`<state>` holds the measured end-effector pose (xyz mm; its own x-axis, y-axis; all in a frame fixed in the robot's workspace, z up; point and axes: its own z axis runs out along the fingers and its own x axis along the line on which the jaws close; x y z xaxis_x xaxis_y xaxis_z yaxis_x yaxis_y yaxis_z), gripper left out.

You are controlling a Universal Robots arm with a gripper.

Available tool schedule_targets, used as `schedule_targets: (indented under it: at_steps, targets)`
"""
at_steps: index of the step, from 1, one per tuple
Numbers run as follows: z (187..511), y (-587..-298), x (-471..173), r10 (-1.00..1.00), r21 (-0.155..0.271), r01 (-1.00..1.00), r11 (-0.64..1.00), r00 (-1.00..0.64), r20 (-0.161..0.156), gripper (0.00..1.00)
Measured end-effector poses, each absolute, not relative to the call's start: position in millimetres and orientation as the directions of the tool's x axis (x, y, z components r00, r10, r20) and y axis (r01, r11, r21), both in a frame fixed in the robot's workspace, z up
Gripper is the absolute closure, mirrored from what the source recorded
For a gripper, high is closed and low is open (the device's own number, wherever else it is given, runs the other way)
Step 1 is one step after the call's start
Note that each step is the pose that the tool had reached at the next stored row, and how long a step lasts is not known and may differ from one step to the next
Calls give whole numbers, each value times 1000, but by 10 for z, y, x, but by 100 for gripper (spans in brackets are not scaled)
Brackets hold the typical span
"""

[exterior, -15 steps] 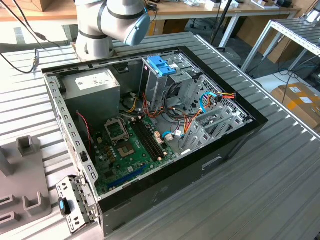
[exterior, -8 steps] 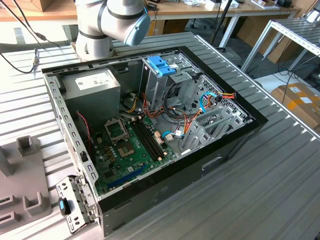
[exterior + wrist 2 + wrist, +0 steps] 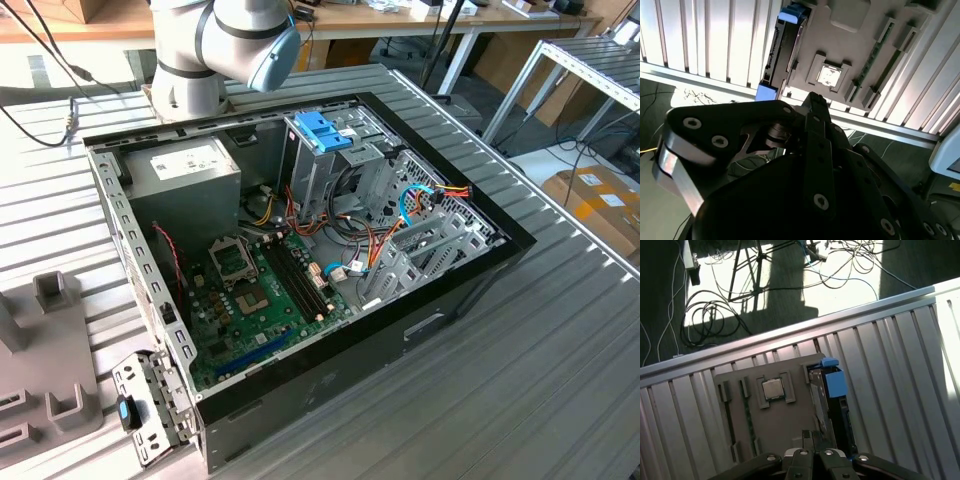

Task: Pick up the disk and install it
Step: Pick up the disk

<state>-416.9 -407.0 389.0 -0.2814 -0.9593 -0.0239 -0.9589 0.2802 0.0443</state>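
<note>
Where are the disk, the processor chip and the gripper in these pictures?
disk [image 3: 834, 384]: first wrist view, on its blue side rail.
processor chip [image 3: 772, 389]: first wrist view, on the middle of its metal top.
gripper [image 3: 810, 436]: first wrist view, at its tip end.

Ribbed silver metal tabletop [image 3: 540, 380]. An open black computer case [image 3: 430, 325] lies flat across its middle. A grey slotted holder plate [image 3: 50, 370] sits on it at the exterior view's left, beside the case. A perforated metal bracket [image 3: 150, 400] with a blue clip is just beside the case's near corner. The arm's base [image 3: 190, 90] stands at the far edge.
</note>
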Motion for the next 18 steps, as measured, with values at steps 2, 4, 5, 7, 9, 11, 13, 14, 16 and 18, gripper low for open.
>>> schedule_targets:
  at_steps: [2,4,5,7,9,11,13,14,16,18]
  targets:
    - [3890,-4070,-4169,-961,44,-961,273,-274,-24,89]
    - [3890,-4070,-4169,-964,44,-963,264,-266,-24,89]
    - [3890,-4070,-4168,-965,44,-965,259,-261,-24,89]
    - [3890,-4070,-4169,-967,44,-967,251,-253,-24,89]
    - [3890,-4070,-4169,-971,44,-970,238,-239,-24,89]
    - [3890,-4070,-4169,-973,44,-973,228,-230,-24,89]
    - [3890,-4070,-4169,-975,44,-974,221,-222,-24,89]
    - [3890,-4070,-4169,-976,44,-975,216,-218,-24,89]
    - [3890,-4070,-4169,-978,44,-977,207,-209,-24,89]
    - [3890,-4070,-4169,-980,44,-979,198,-199,-24,89]
